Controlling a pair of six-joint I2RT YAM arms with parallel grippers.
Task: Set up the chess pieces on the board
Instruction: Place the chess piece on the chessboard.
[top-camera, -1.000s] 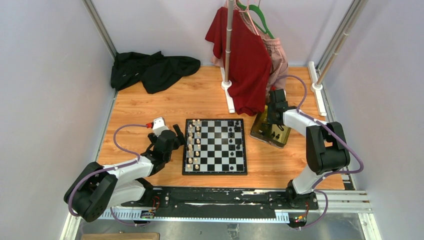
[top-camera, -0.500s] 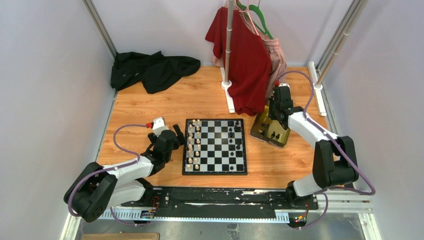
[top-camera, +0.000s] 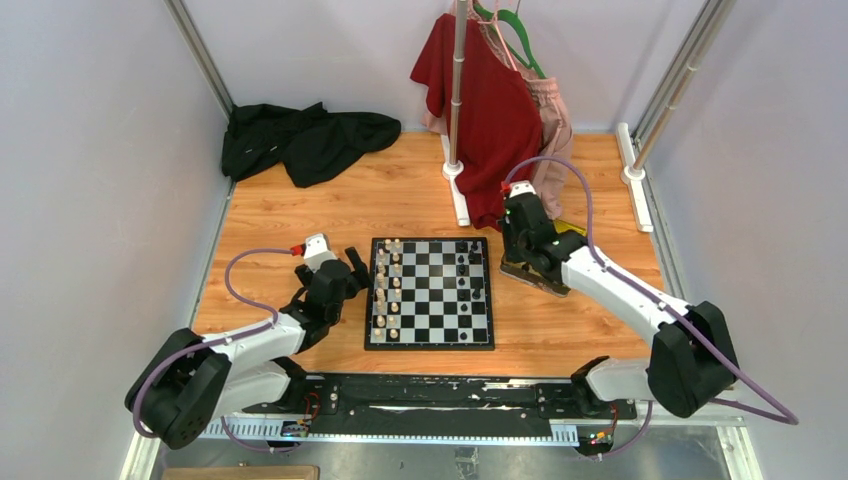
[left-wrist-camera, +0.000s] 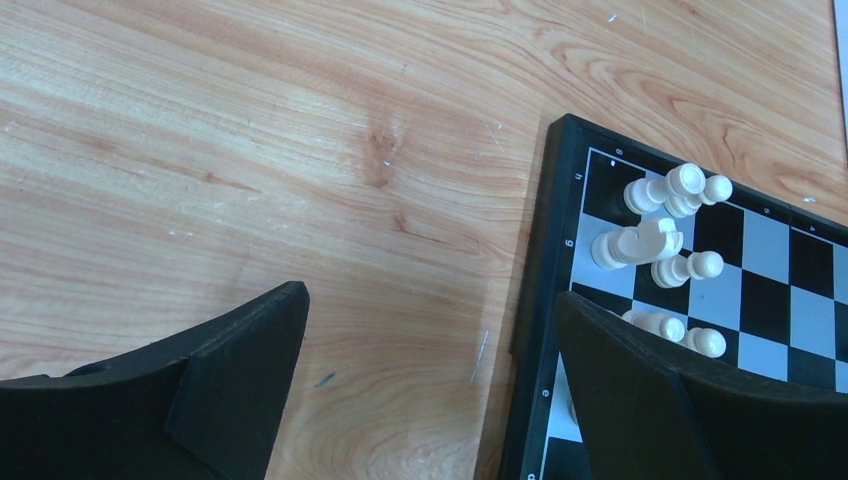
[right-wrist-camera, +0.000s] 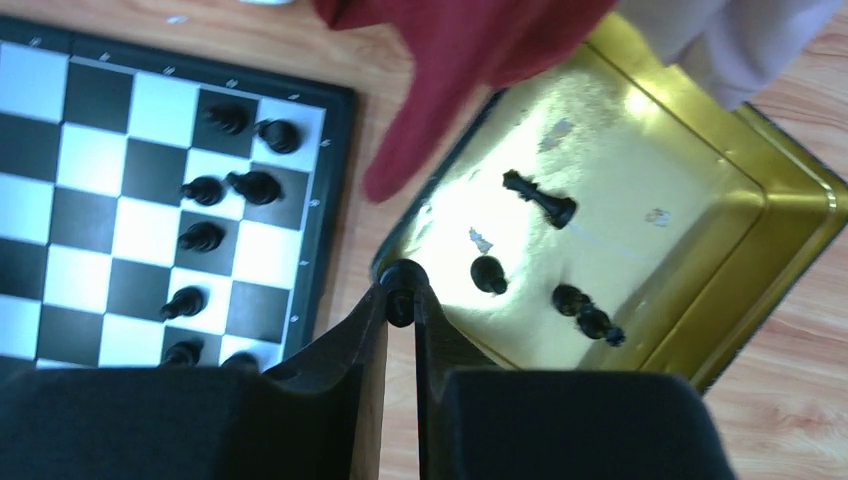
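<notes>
The board (top-camera: 430, 341) lies in the middle of the table, with cream-white chess pieces (top-camera: 388, 290) along its left files and black ones (top-camera: 468, 270) on its right. My right gripper (top-camera: 517, 250) hangs over the near-left corner of the gold tray (right-wrist-camera: 760, 200), shut on a small black piece (right-wrist-camera: 400, 280). Three more black pieces (right-wrist-camera: 540, 200) lie in the tray, and several black pieces (right-wrist-camera: 205, 235) stand on the board (right-wrist-camera: 335, 150). My left gripper (left-wrist-camera: 425, 300) stands wide open and holds nothing. It is low over the wood at the board's left border (left-wrist-camera: 530, 300), next to white pieces (left-wrist-camera: 660, 240).
A red shirt (top-camera: 490, 120) and a pink garment hang from a rack (top-camera: 455, 170) behind the tray. The shirt's hem (right-wrist-camera: 450, 60) dangles over the tray's far corner. A black cloth (top-camera: 300, 135) lies at the back left. Metal frame posts stand at both back corners.
My right arm has swung left from the tray's far right side to its corner nearest the board, staying shut. The left arm has not moved.
</notes>
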